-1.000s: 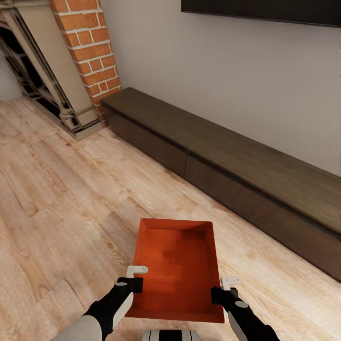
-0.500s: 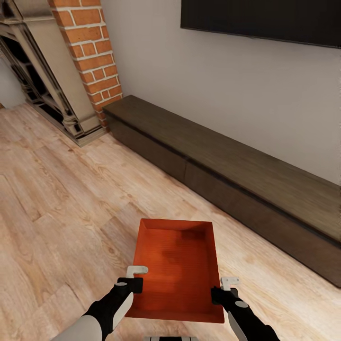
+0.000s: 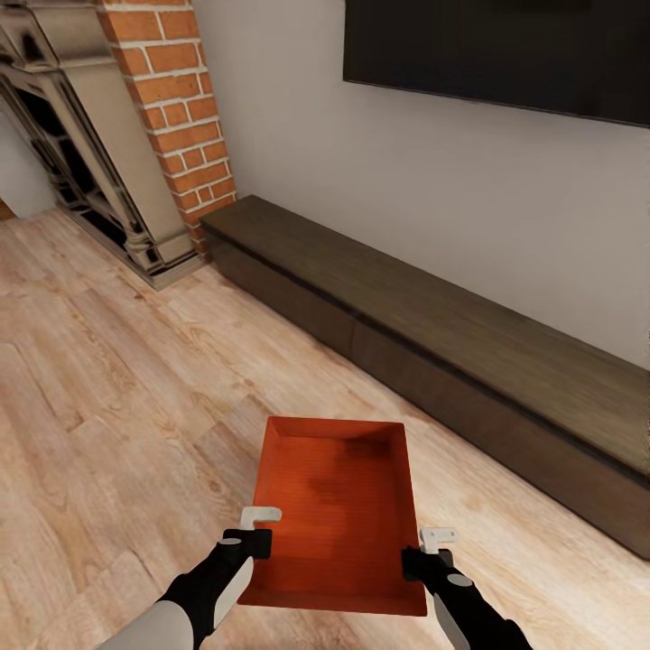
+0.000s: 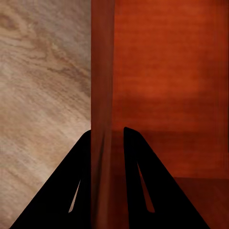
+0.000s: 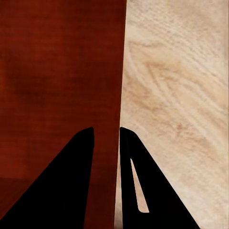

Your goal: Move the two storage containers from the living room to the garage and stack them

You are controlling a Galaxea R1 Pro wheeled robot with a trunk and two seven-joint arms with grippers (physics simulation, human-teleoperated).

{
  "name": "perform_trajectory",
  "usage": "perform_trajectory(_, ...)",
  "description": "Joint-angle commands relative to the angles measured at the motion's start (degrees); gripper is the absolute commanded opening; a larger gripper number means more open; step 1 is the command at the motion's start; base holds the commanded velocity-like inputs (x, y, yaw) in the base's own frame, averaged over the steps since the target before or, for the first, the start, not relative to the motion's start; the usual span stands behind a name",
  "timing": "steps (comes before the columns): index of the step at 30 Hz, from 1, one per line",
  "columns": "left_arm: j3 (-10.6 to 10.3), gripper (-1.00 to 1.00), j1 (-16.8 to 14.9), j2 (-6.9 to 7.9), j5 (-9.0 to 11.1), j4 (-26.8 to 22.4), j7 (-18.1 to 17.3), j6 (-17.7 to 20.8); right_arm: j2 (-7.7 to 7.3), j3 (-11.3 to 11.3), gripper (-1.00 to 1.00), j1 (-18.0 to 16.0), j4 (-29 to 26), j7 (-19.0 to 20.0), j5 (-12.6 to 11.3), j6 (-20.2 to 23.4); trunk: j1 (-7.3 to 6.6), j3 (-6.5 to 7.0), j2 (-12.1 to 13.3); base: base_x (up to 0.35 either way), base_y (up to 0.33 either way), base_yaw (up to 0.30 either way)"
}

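Observation:
I carry one orange-red storage container (image 3: pixel 336 510) in front of me, held level above the light wood-plank floor (image 3: pixel 108 397) of the living room. My left gripper (image 3: pixel 259 539) is shut on the container's left wall (image 4: pixel 102 95), one finger on each side of it. At the opposite side my right gripper (image 3: pixel 413 560) is shut on the right wall (image 5: pixel 112 86) in the same way. The container (image 4: pixel 167 71) is open-topped and holds nothing.
A long dark low cabinet (image 3: pixel 433 352) runs along the grey wall ahead and to the right, under a black screen (image 3: pixel 506 50). A red brick column (image 3: pixel 176 99) and a fireplace surround (image 3: pixel 90 153) stand at the upper left. Open plank floor lies to the left.
The whole head view has shifted: cabinet, brick column and screen sit lower in the picture, so the camera has moved. The container and both grippers keep their place relative to me.

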Motion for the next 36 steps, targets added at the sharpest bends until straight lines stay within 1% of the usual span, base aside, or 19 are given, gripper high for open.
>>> perform_trajectory(1, -1.84, -1.0, -0.01, 0.15, 1.74, -0.04, -0.67, 0.16, -0.64, 0.83, -1.0, -0.03, -0.13, -0.22, -0.56, 0.26, -0.23, 0.24, 0.4, 0.0, 0.0, 0.0)
perform_trajectory(20, -1.91, -1.0, -0.01, -0.1, 1.74, -0.06, -0.7, 0.16, -0.64, 0.96, -1.0, -0.03, -0.13, -0.22, -0.55, 0.26, -4.4, 5.39, 8.02, 0.0, 0.0, 0.001)
perform_trajectory(36, -1.93, -1.0, -0.01, -0.17, 1.74, -0.13, -0.74, 0.16, -0.64, 1.0, -1.0, -0.03, -0.13, -0.22, -0.56, 0.27, -7.92, 9.72, 14.44, 0.0, 0.0, 0.069)
